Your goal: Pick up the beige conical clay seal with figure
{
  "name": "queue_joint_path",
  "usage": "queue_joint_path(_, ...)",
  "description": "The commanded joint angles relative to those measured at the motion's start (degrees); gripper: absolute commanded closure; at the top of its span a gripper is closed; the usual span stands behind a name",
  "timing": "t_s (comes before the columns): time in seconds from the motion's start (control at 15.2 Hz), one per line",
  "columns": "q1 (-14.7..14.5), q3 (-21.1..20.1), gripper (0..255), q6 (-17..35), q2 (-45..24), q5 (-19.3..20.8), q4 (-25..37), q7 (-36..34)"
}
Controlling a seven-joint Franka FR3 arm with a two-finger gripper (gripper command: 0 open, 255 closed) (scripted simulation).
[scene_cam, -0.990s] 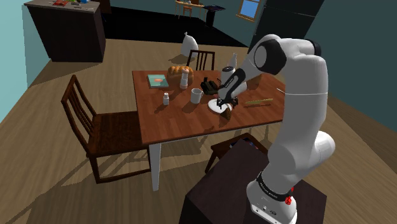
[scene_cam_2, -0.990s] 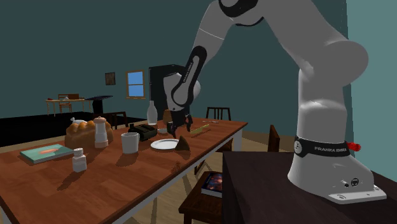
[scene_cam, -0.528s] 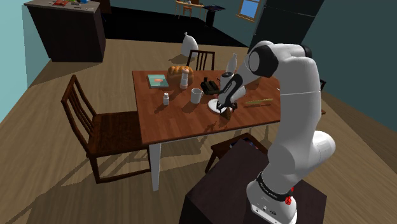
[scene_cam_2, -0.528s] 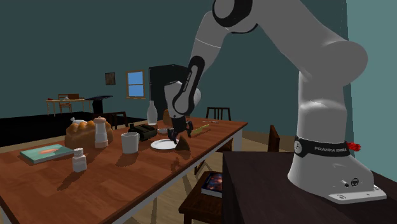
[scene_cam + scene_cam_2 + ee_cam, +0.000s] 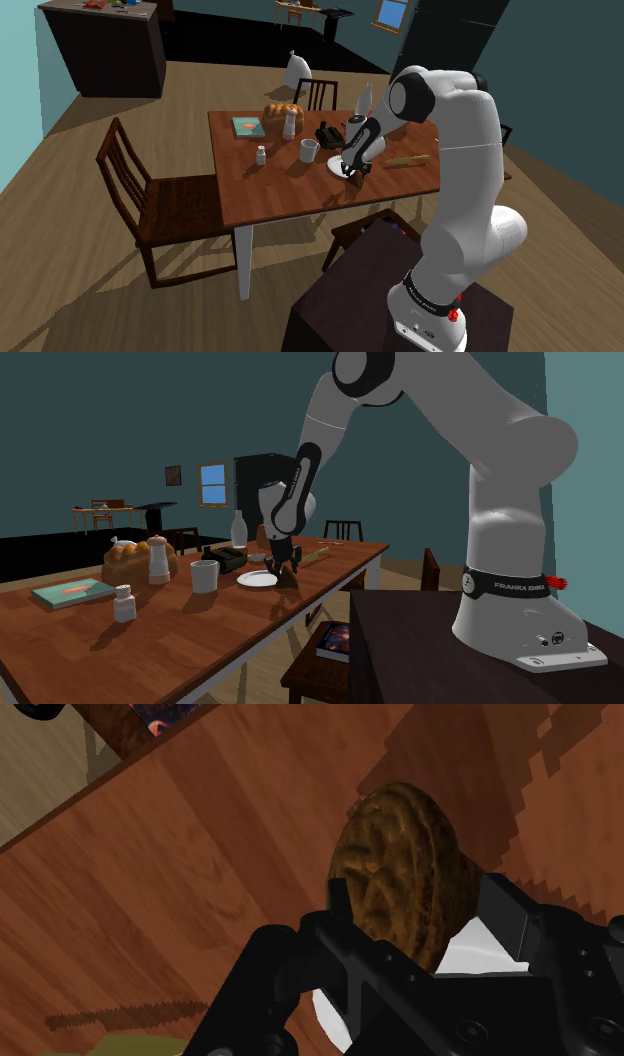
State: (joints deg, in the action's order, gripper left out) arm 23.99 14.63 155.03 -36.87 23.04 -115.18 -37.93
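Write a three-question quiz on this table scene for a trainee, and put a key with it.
1. True or false: the brown clay seal sits between the gripper's two fingers.
2. Which thing lies closest to the seal? A) the white plate B) the book C) the bread loaf
3. Fill in: in the second exterior view, the white mug stands to the plate's ____.
Key: 1 true; 2 A; 3 left.
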Motion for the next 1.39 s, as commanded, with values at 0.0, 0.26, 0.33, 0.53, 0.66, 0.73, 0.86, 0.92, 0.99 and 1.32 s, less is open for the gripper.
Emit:
queue_joint_path(0.0, 0.0, 0.0, 255, 0.0, -0.1, 0.0, 0.0, 0.0)
queue_joint_path(0.26, 0.0, -0.1, 255, -0.5, 0.6, -0.1, -0.1, 0.2)
queue_joint_path(0.33, 0.0, -0.1, 255, -1.0, 1.3, -0.1, -0.4, 0.4)
queue_joint_path(0.53, 0.0, -0.2, 255, -2.5, 3.4, -0.2, -0.9, 1.0)
queue_joint_path(0.66, 0.0, -0.2, 255, -3.5, 4.8, -0.3, -1.2, 1.4)
queue_joint_path(0.73, 0.0, -0.3, 255, -4.0, 5.5, -0.4, -1.4, 1.7)
queue_joint_path(0.86, 0.0, -0.3, 255, -5.1, 6.8, -0.5, -1.6, 2.1)
queue_joint_path(0.92, 0.0, -0.4, 255, -5.6, 7.5, -0.6, -1.7, 2.3)
queue_joint_path(0.99, -0.1, -0.4, 255, -6.1, 8.1, -0.6, -1.8, 2.5)
queue_joint_path(1.32, -0.1, -0.5, 255, -7.9, 10.1, -0.8, -2.0, 3.2)
